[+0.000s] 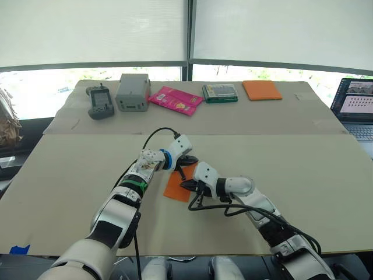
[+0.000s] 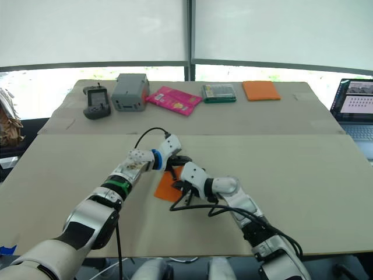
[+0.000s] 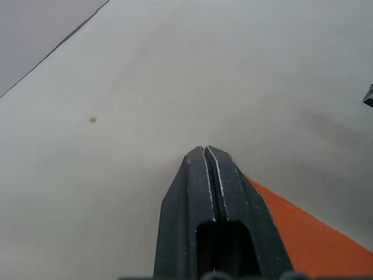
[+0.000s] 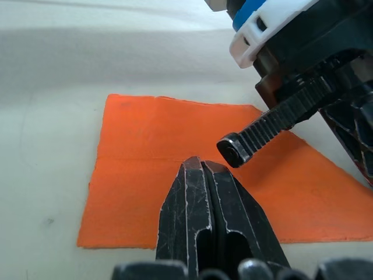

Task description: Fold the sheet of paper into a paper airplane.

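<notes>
The sheet of paper lies flat on the near table, bright orange, with a faint crease across it. My left gripper is shut, its tips at the paper's far edge; in the left wrist view the closed fingers point down at bare table beside the orange edge. From the right, my right gripper comes in shut, tips just over the middle of the sheet. The left gripper's ribbed rod hangs right in front of them. I cannot tell whether either gripper touches the paper.
On the far table stand a handheld controller, a grey box, a pink packet, a green box and an orange pad. A laptop sits at the right edge. Black cables trail from both wrists.
</notes>
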Action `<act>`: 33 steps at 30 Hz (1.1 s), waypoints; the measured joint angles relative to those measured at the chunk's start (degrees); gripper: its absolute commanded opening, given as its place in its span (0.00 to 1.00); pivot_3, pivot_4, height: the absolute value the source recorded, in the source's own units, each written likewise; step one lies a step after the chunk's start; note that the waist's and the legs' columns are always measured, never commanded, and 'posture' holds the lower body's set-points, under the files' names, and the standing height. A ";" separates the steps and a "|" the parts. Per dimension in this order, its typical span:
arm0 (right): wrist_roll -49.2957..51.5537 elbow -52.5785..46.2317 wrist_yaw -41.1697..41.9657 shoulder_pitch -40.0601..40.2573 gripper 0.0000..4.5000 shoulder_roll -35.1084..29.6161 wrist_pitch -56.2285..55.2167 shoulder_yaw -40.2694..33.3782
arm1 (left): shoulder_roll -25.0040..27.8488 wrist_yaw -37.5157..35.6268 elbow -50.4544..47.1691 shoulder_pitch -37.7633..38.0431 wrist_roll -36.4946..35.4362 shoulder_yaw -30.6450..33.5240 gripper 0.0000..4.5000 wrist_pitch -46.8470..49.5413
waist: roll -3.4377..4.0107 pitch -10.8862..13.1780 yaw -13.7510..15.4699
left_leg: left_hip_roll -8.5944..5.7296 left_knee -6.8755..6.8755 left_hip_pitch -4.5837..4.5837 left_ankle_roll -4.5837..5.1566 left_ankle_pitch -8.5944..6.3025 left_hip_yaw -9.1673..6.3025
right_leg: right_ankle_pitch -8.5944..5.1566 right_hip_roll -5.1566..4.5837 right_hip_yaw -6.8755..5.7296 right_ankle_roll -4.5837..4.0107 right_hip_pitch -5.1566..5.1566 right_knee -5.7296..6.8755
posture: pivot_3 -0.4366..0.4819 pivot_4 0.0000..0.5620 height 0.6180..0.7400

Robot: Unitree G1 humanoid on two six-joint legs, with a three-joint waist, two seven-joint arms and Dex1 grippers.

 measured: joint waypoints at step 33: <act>-0.03 0.76 5.36 -4.03 0.00 -5.08 -0.84 0.03 | 19.56 -2.75 -58.44 38.56 -14.58 8.56 0.01 27.58 | 0.14 0.16 0.00 | 0.21 -0.15 -0.11 -0.01 -0.04 -0.03 | 0.01 -0.09 0.02 -0.03 -0.21 -0.08 | 0.48 0.27 1.00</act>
